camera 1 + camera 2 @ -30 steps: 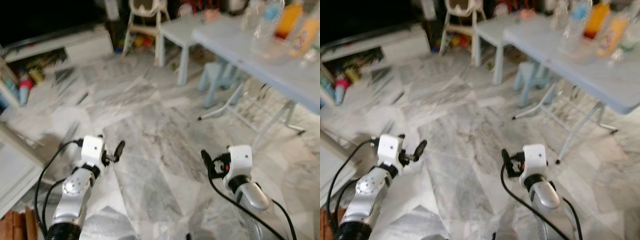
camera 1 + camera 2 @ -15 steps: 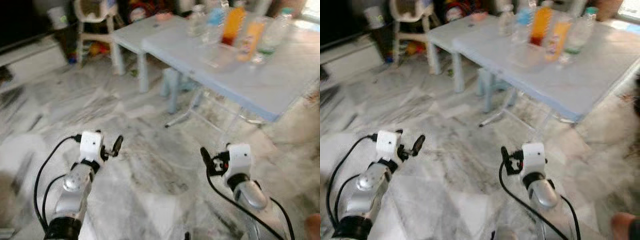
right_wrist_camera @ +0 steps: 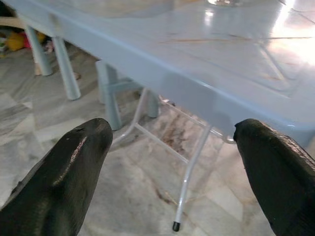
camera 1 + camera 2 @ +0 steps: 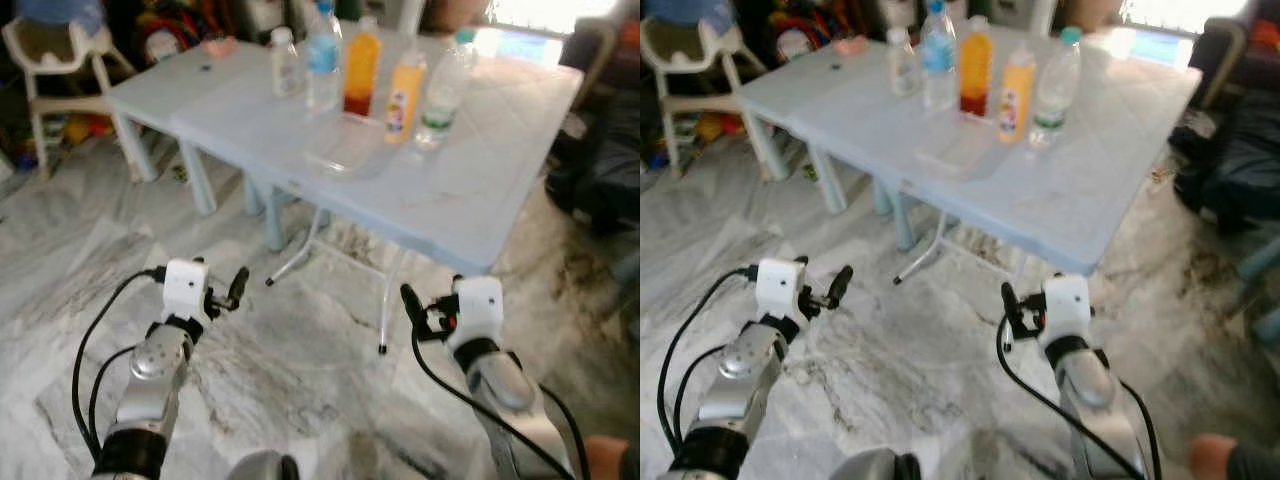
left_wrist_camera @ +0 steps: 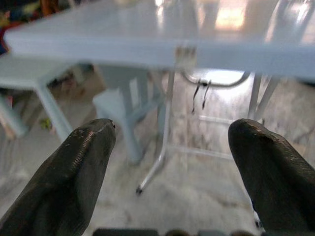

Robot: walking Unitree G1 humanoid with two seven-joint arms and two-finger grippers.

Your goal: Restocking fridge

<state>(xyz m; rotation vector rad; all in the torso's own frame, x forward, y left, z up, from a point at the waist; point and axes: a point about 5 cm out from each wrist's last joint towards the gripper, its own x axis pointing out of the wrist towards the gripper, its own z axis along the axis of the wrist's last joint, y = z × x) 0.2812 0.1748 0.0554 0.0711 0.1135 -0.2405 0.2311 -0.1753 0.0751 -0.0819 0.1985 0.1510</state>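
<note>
A white high chair (image 4: 55,60) stands at the far left on the marble floor (image 4: 300,380), with toys (image 4: 175,30) piled in the dark corner behind it.

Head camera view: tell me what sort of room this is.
Likely a home living or play room: a marble floor, a pale blue folding table holding drink bottles, and a child's high chair.

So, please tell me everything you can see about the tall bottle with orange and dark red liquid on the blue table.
The tall bottle looks like clear plastic, filled with orange liquid that turns dark red near its base. It stands upright on the pale blue folding table, in a loose group of bottles. A clear bottle with a blue label stands beside it, a shorter orange bottle on its other side. A clear flat container lies just in front. Nothing grips it.
</note>
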